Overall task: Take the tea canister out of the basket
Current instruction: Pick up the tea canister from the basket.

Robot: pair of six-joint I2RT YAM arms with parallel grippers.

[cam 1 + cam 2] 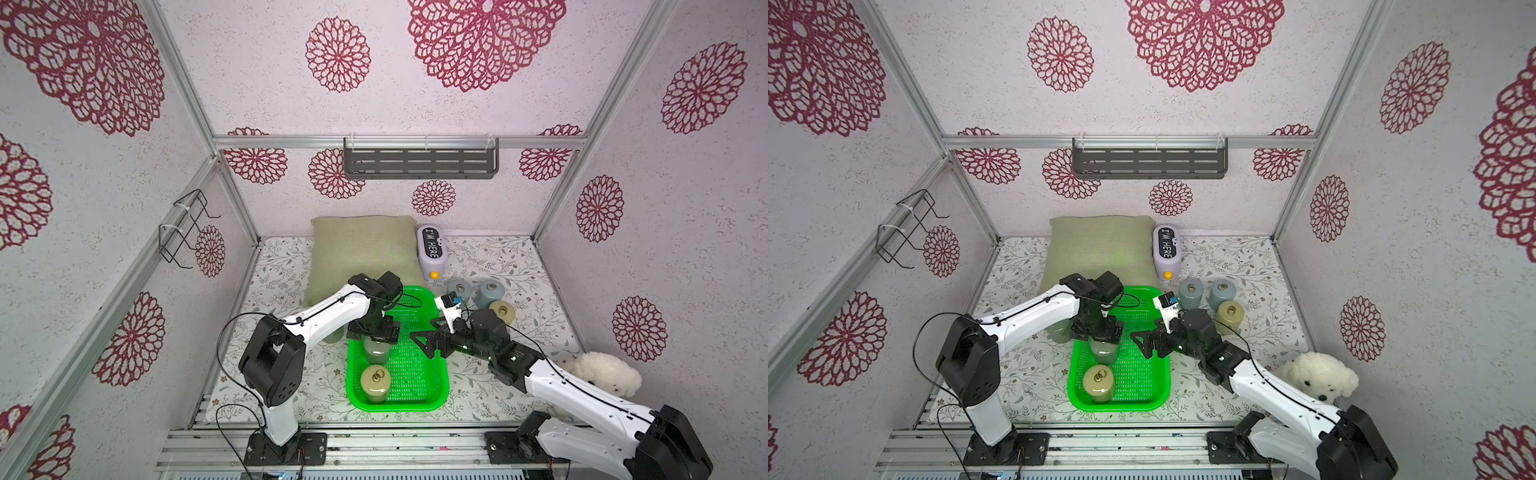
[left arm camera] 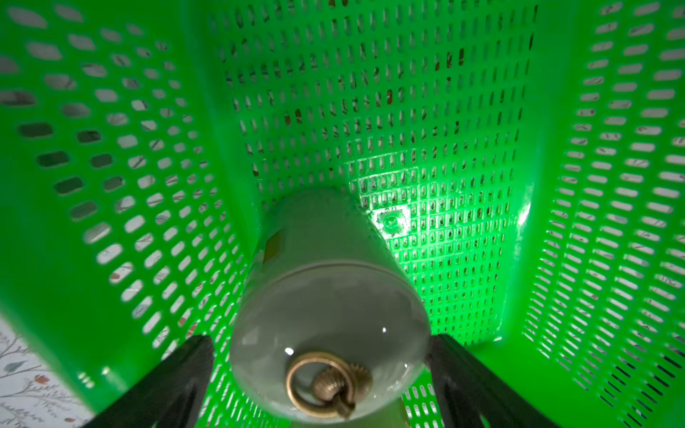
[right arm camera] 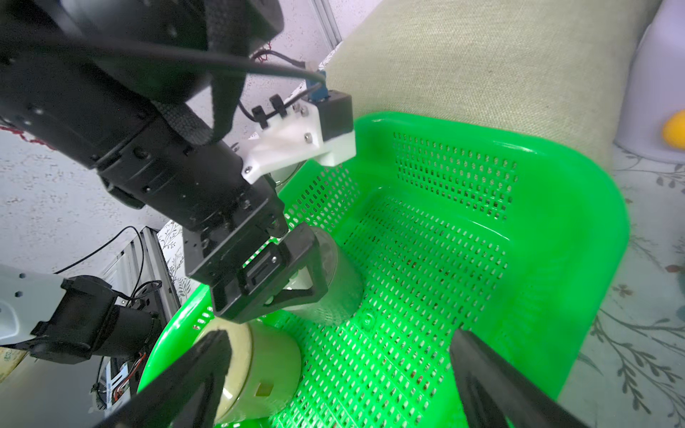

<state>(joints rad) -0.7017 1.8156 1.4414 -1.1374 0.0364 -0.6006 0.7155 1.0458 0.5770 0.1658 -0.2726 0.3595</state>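
Top views: a bright green, shallow perforated plastic basket (image 1: 415, 382) (image 1: 1142, 374) is lying lengthwise at mid-table, with an olive fabric pillow (image 1: 361, 245) touching its 12 o'clock end. A pale grey-green cylindrical tea canister (image 1: 377, 354) (image 1: 1104, 352) is standing upright inside the basket against the 9 o'clock wall. The left gripper (image 1: 377, 338) (image 1: 1100, 332) is hanging directly over it, pointing down, and its body is hiding the fingertips here. A cream canister (image 1: 375, 384), also cylindrical with a brass ring on the lid, is standing in the basket's 7 o'clock corner. The right gripper (image 1: 426, 336) (image 1: 1144, 338) is hovering over the 3 o'clock rim, facing 9 o'clock, jaws spread and holding nothing. Left wrist view: the tea canister (image 2: 326, 296) is resting on the basket (image 2: 444, 111) floor. The black fingers (image 2: 174, 378) are standing apart on either side of its ring-topped lid, one near the lid's edge and one showing a sliver of gap, not clamping. Right wrist view: the left gripper (image 3: 296, 266) is straddling the tea canister (image 3: 344, 285), the cream canister (image 3: 267, 367) is sitting just beside it, and the right gripper (image 3: 341, 333) is gaping wide over bare mesh.
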